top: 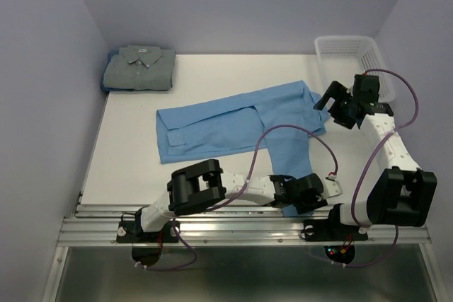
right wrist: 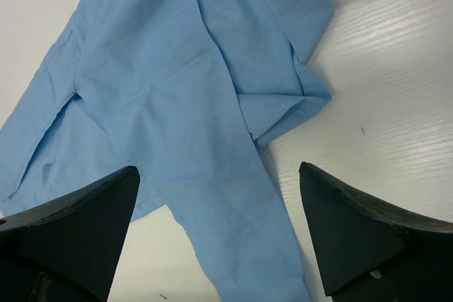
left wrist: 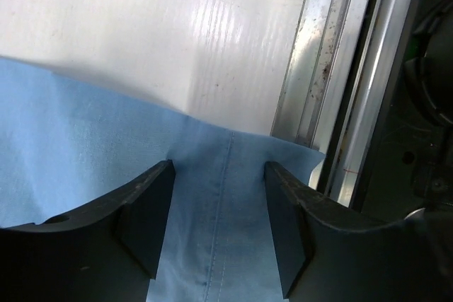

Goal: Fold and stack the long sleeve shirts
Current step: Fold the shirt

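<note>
The light sky-blue shirt (top: 233,122) lies spread on the white table, one long sleeve (top: 289,157) running toward the near edge. My left gripper (top: 327,192) is low at that sleeve's end. In the left wrist view its jaws stand open on either side of the sleeve cloth (left wrist: 219,203), with the seam between them. My right gripper (top: 334,105) hangs open above the shirt's right side. In the right wrist view the shirt (right wrist: 184,104) fills the space under its wide-open jaws. The grey-green shirt (top: 139,68) lies folded at the back left corner.
A white mesh basket (top: 354,54) stands at the back right, close behind the right gripper. The metal rail (left wrist: 318,90) of the table's near edge runs just beside the left gripper. Purple walls close in the table on three sides.
</note>
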Action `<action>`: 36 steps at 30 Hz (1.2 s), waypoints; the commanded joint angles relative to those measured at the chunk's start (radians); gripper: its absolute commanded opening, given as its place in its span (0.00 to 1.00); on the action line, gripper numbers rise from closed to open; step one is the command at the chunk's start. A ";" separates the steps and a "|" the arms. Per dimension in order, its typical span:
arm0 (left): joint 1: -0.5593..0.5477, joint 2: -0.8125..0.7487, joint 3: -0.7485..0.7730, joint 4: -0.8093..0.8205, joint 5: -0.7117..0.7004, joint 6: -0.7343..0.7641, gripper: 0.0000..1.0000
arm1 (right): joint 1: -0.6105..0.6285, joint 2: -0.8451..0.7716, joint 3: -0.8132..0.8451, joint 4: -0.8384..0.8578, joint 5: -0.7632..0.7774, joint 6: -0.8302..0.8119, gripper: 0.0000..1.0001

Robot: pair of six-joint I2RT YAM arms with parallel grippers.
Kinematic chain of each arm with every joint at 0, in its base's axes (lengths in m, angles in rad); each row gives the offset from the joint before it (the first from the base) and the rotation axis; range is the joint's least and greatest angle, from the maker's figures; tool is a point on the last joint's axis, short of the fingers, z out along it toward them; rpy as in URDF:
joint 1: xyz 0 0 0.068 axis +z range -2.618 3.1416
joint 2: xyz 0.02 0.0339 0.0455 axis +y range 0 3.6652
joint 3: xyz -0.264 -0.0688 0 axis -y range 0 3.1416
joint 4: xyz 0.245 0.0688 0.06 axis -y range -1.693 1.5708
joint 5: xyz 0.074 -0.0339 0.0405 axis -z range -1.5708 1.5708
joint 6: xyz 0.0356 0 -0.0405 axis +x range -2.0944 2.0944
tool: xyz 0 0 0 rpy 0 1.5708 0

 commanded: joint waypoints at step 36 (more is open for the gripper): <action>0.539 -0.392 -0.036 -0.030 0.512 -0.398 0.00 | -0.010 0.014 0.285 0.124 -0.130 0.057 1.00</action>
